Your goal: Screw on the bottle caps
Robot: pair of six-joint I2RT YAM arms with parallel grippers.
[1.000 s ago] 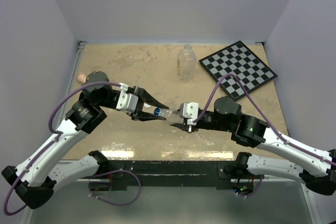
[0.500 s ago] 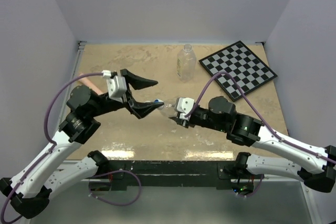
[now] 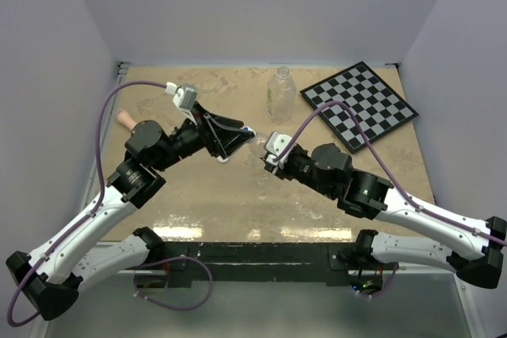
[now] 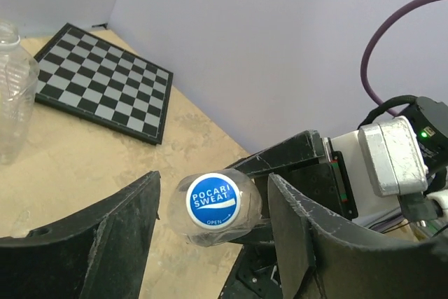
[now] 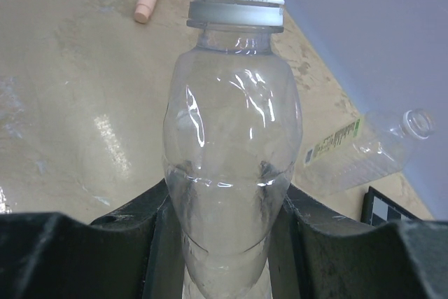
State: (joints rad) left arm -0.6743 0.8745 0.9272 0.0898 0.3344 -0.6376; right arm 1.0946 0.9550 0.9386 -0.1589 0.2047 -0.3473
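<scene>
- Top external: above the sandy table (image 3: 158,195), the two arms meet nose to nose. A checkerboard (image 3: 360,104) lies at the far right. A large bottle (image 3: 280,94) stands upright just left of it, and a pink stick (image 3: 124,119) lies by the left wall. None of these sits between the grippers.
- The right gripper (image 3: 264,148) holds the small bottle (image 3: 255,142) off the table. Its long axis lies roughly level, neck end toward the left gripper (image 3: 238,137).
- Left wrist: the blue cap (image 4: 213,199) faces the camera square on, sitting on the small bottle's neck. The left gripper's fingers (image 4: 119,222) stand moderately wide on either side of the cap, with a gap visible on each side. The checkerboard and the large bottle lie beyond, on the left.
- Right wrist: the right gripper's fingers (image 5: 157,232) are clamped on the small bottle's lower body. The bottle points straight away from the gripper, cap end farthest. The pink stick lies beyond on the left, and the large bottle shows its open mouth on the right.
</scene>
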